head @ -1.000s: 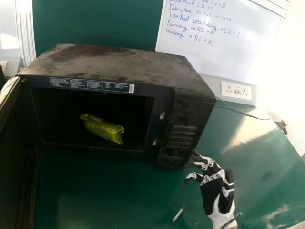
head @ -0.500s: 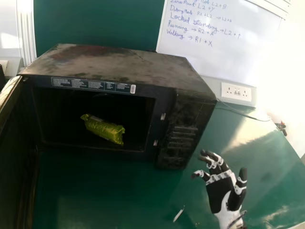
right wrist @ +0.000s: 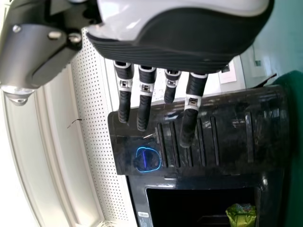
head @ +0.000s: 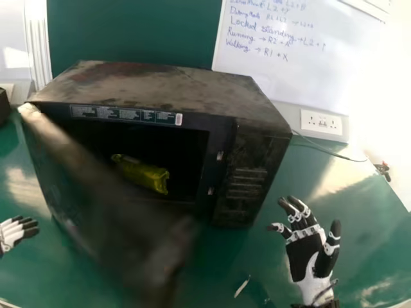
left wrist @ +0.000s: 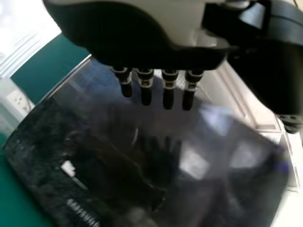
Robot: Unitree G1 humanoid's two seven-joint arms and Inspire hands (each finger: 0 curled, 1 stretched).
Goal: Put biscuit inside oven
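In the head view the biscuit packet (head: 142, 174), yellow-green, lies inside the black oven (head: 173, 86). The oven's door (head: 119, 212), blurred, stands partly across its front. My left hand (head: 18, 232) is at the left edge, left of the door, fingers straight. Standing right of the oven's front, my right hand (head: 305, 250) has relaxed, spread fingers and holds nothing. In the left wrist view my left hand (left wrist: 144, 87) has straight fingers over the dark glossy door (left wrist: 156, 146). In the right wrist view my right hand (right wrist: 144, 97) is by the oven's control panel (right wrist: 213, 137), with the packet (right wrist: 241, 215) visible in the cavity.
The oven stands on a green table (head: 350, 237). A small white scrap (head: 242, 286) lies on the table in front. Behind are a whiteboard (head: 302, 58) and a wall socket (head: 321, 122), with a cable (head: 327, 152) running right of the oven.
The oven door has swung from wide open at the left to partly across the front. My left hand has come into the head view. My right hand has moved right, away from the oven, its fingers straighter.
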